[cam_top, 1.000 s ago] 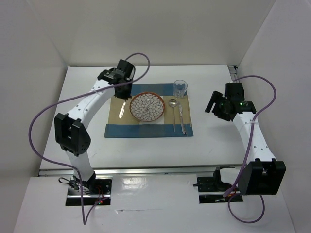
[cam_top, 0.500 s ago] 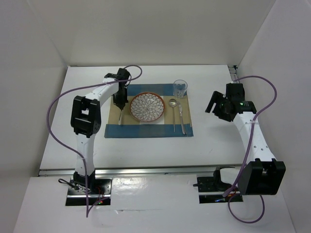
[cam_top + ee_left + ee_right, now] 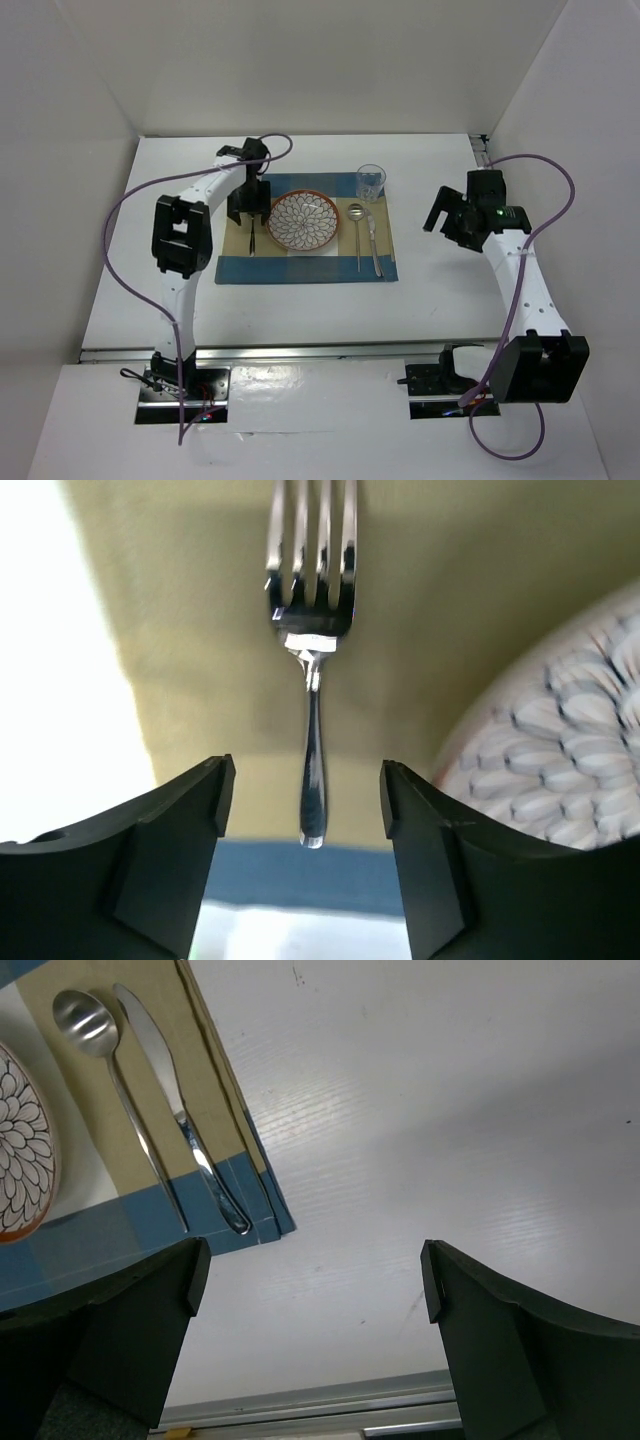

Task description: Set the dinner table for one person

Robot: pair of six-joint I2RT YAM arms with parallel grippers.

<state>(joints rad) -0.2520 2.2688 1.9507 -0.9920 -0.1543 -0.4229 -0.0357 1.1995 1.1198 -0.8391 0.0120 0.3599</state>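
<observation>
At the bottom of the overhead view, nearest the arm bases, the dinner table (image 3: 450,290) was seen as a broad white top. The placemat (image 3: 300,268) was laid on it at mid-frame, so that one setting could be gathered there. On the mat's right side the knife (image 3: 373,245) and spoon (image 3: 357,232) were laid side by side, apparently for a diner's right hand. The plate (image 3: 303,220) was set at the mat's centre.

Left of the plate, the fork (image 3: 312,670) was laid on the tan band, close to the plate's rim but apart from it. The left gripper (image 3: 305,785) was held low over the fork's handle, jaws parted to either side and touching nothing, so the fork was judged to lie free on the mat.

The right gripper (image 3: 310,1290) was held at the right of the frame over bare table, jaws wide and empty, probably kept clear of the left arm's work.

Farthest off, at the mat's upper right corner, the glass (image 3: 371,182) was stood upright above the knife and spoon. The setting was judged all but complete. For any lift of the left gripper, nothing was judged to stand in the way.
</observation>
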